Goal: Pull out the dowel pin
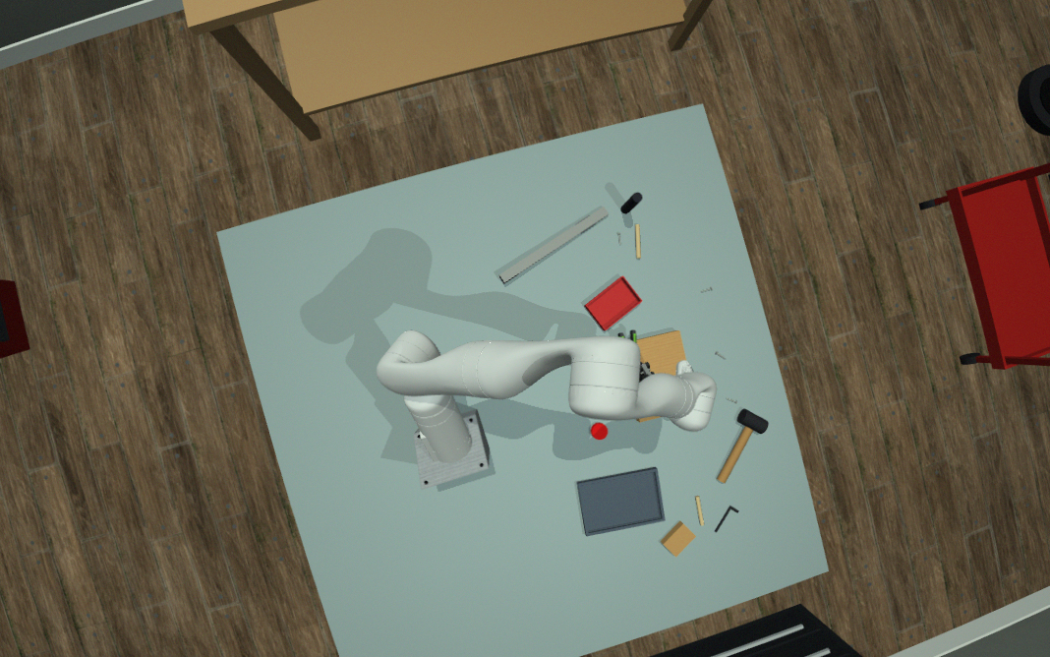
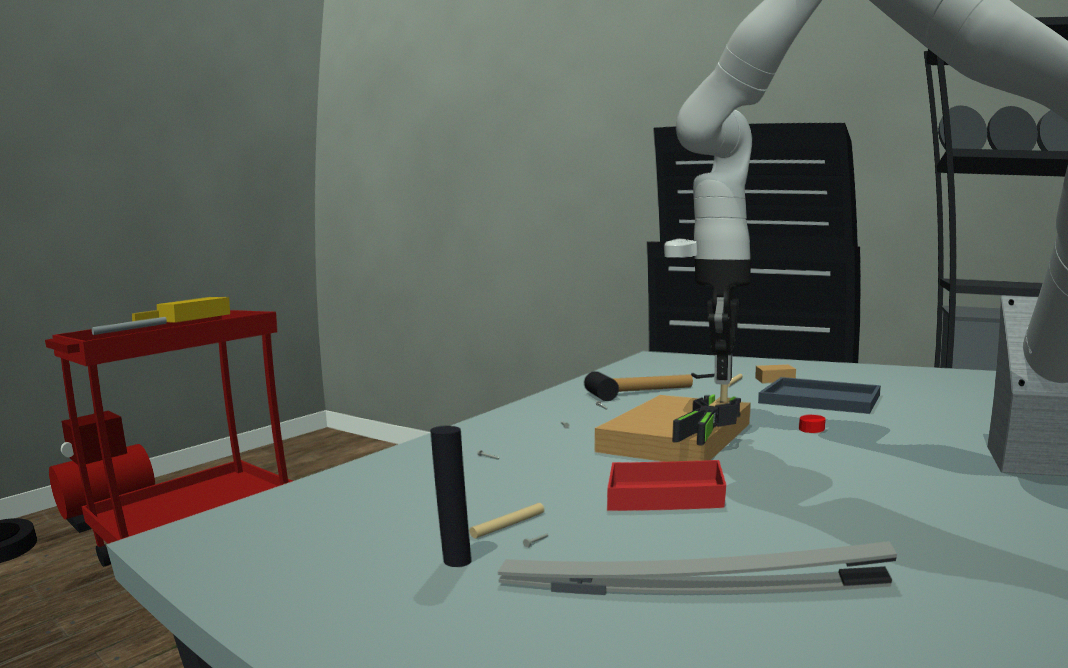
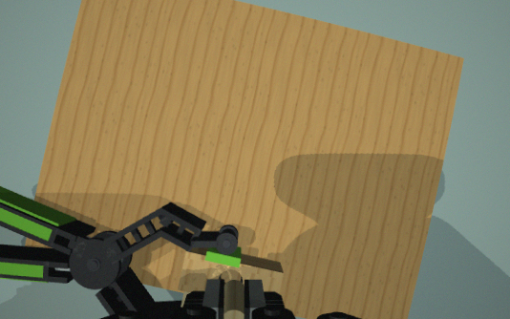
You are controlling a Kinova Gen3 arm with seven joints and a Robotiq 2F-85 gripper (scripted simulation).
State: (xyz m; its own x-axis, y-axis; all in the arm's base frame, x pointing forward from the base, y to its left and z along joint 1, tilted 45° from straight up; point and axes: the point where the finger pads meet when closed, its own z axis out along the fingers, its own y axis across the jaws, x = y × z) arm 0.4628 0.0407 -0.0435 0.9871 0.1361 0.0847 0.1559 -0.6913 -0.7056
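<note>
My gripper is shut on the upright dowel pin, just above the bench board. In the top view the arm hides the gripper. The black and green spring clamp sits at the board's edge, one green jaw pad beside the pin. The small wooden block shows only in part beneath the clamp and fingers. A thin brown strip, apparently the bench stop, runs behind the pad. The pin's lower end, the hole and any gap are hidden or unclear.
Near the board are a red tray and a red cap. A mallet, a grey tray, a loose block and an upright black cylinder stand farther off.
</note>
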